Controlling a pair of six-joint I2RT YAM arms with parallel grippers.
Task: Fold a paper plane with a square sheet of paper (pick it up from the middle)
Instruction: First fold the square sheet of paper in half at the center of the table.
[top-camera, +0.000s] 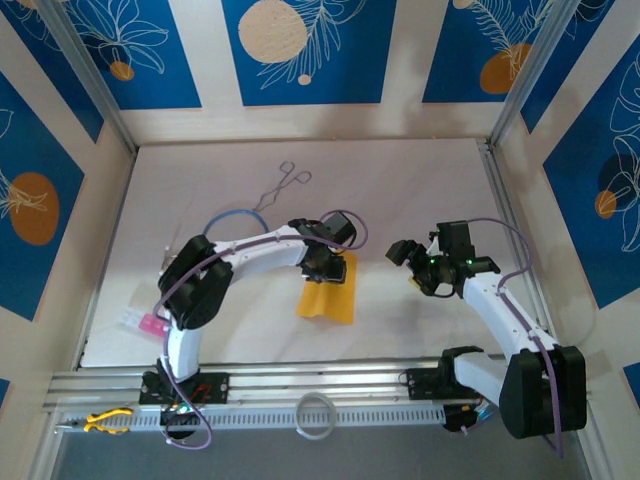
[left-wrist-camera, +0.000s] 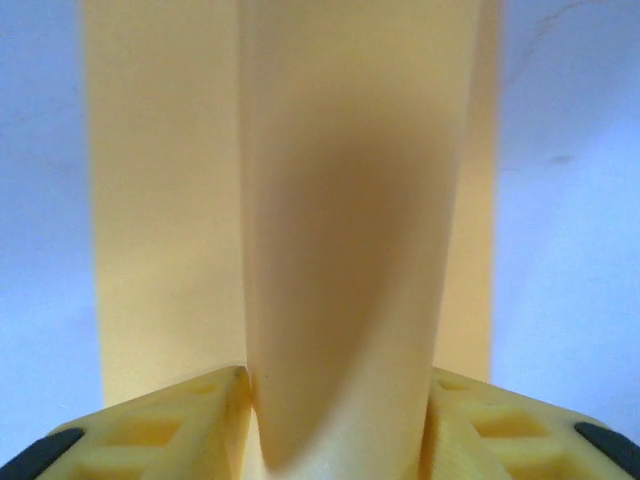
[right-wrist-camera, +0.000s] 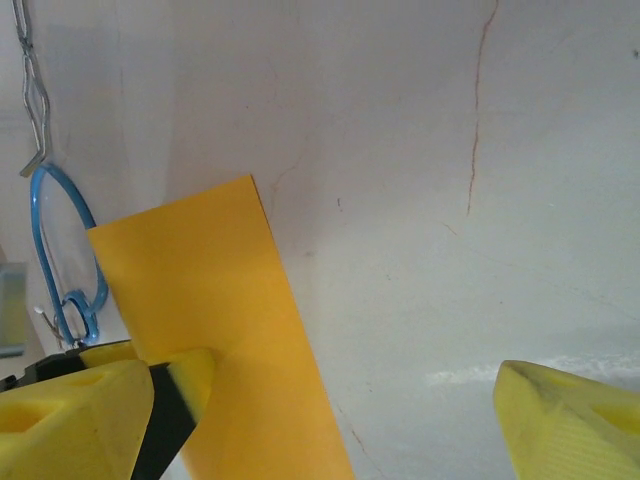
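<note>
The square sheet of paper (top-camera: 328, 300), orange-yellow, lies in the middle of the white table (top-camera: 420, 180). My left gripper (top-camera: 327, 268) is down on its far half. In the left wrist view the paper (left-wrist-camera: 340, 200) buckles up into a tall ridge between the yellow fingers (left-wrist-camera: 190, 415), and both pads press against its sides; the left gripper (left-wrist-camera: 340, 430) is closing on this ridge. My right gripper (top-camera: 415, 270) hovers to the right of the sheet, open. Seen from the right wrist, the paper (right-wrist-camera: 210, 320) lies flat beyond the left finger, and the right gripper (right-wrist-camera: 360, 420) holds nothing.
A blue cable loop (top-camera: 235, 215) and metal tongs (top-camera: 282, 185) lie behind the left arm. A small pink slip (top-camera: 150, 323) sits near the table's left front. Yellow pliers (top-camera: 105, 420) and a white ring (top-camera: 315, 415) rest on the front rail.
</note>
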